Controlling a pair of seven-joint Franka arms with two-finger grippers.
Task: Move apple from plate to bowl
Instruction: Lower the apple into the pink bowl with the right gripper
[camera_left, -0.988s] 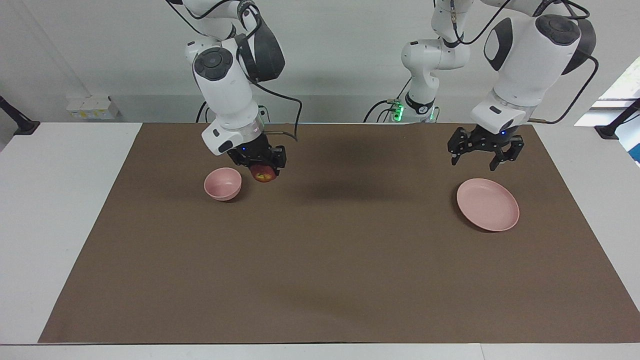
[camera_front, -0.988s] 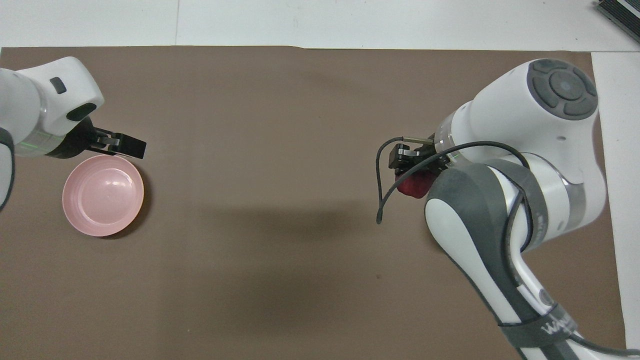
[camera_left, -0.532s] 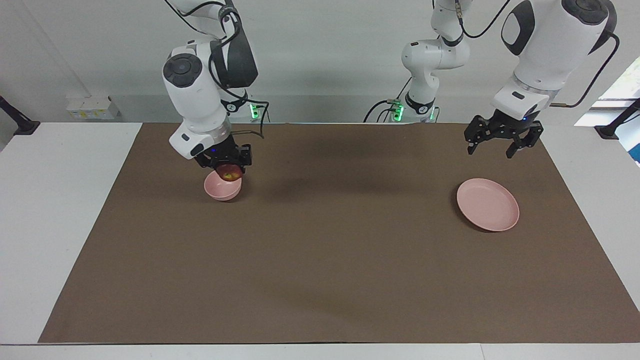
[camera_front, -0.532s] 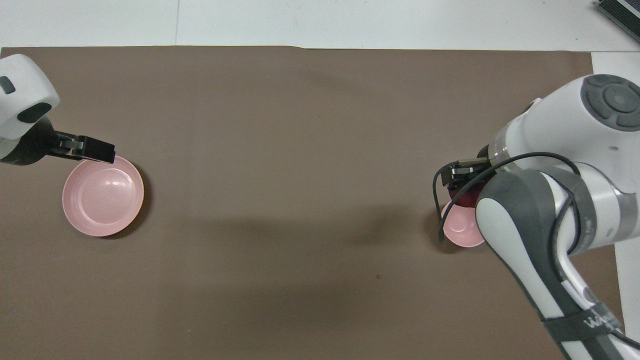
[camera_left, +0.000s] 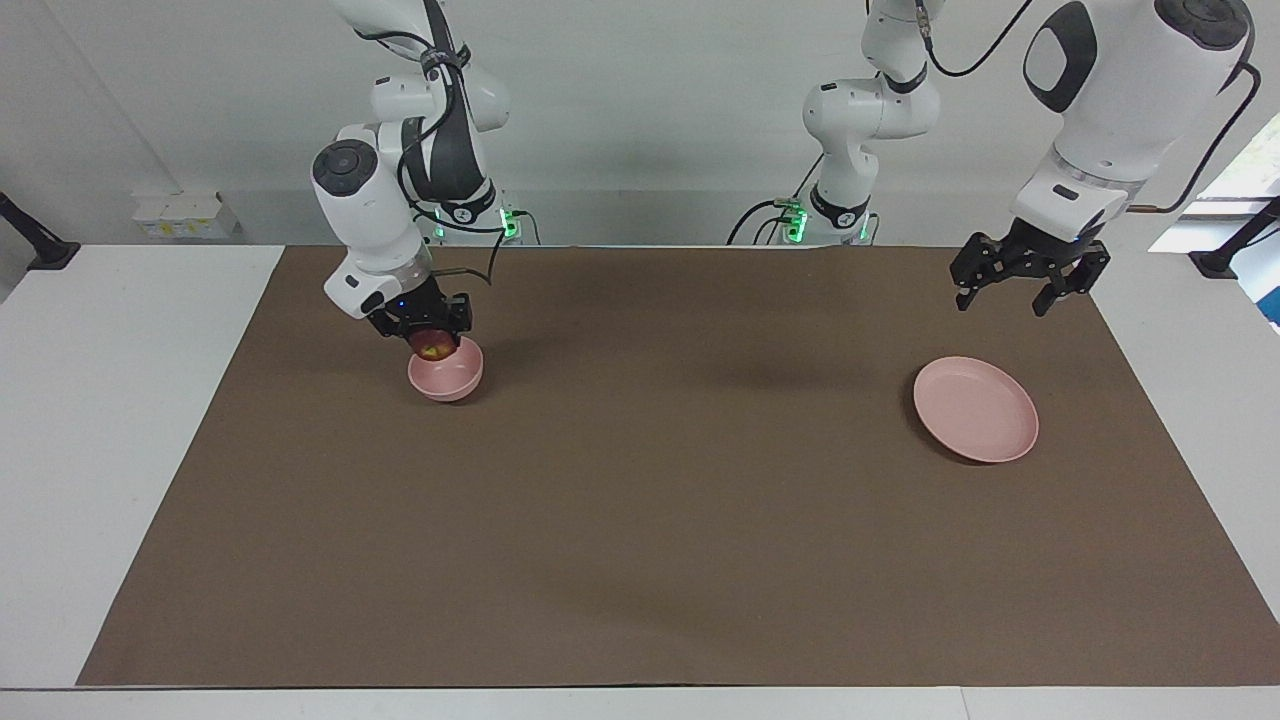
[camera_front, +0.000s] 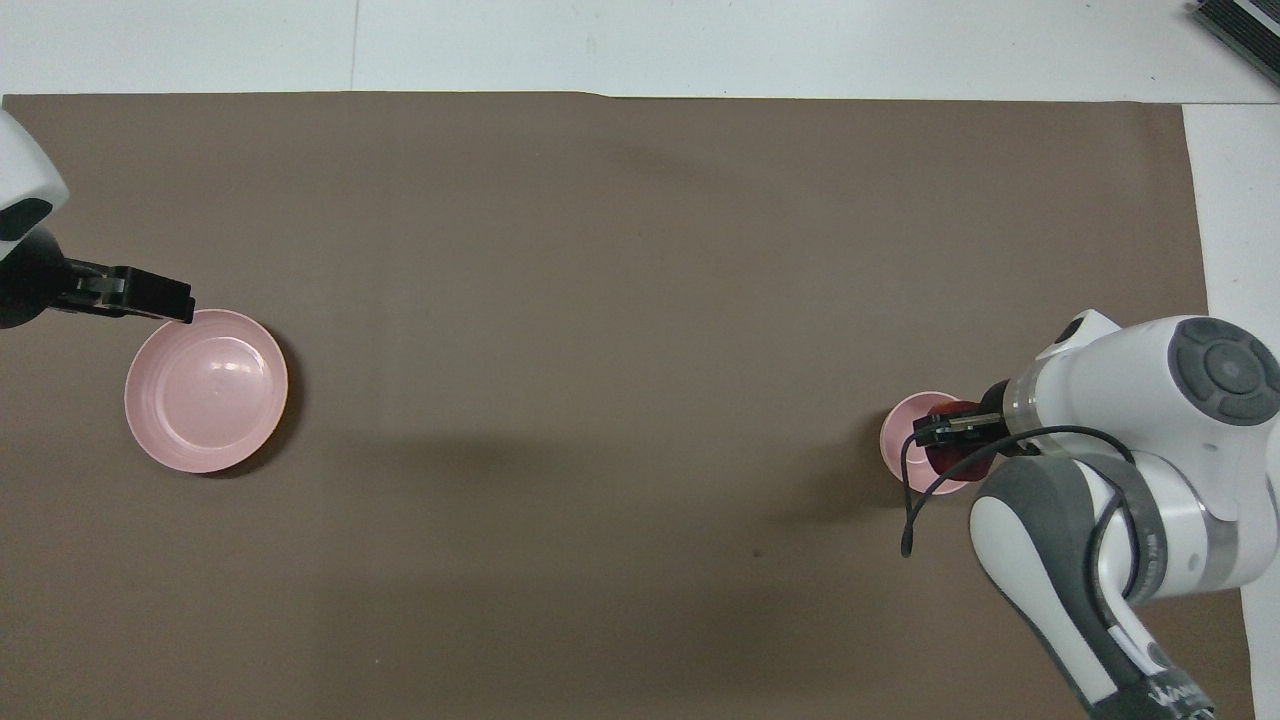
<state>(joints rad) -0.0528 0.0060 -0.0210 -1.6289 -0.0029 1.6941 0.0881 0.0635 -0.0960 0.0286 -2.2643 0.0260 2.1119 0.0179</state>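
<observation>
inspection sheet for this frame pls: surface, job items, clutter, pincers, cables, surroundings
Surface: brown mat over a white table.
Apple: apple in the right pincer, at the rim of the bowl, not yet let go.
Bowl: bowl upright on the mat, toward the right arm's end.
Plate: plate flat on the mat, toward the left arm's end, nothing on it.
Clutter: nothing seen.
Right pincer: right pincer shut on the apple, over the bowl.
Left pincer: left pincer open, waiting in the air over the mat beside the plate.
Cables: black cable looping off the right wrist.
Surroundings: white wall box by the table's edge.
</observation>
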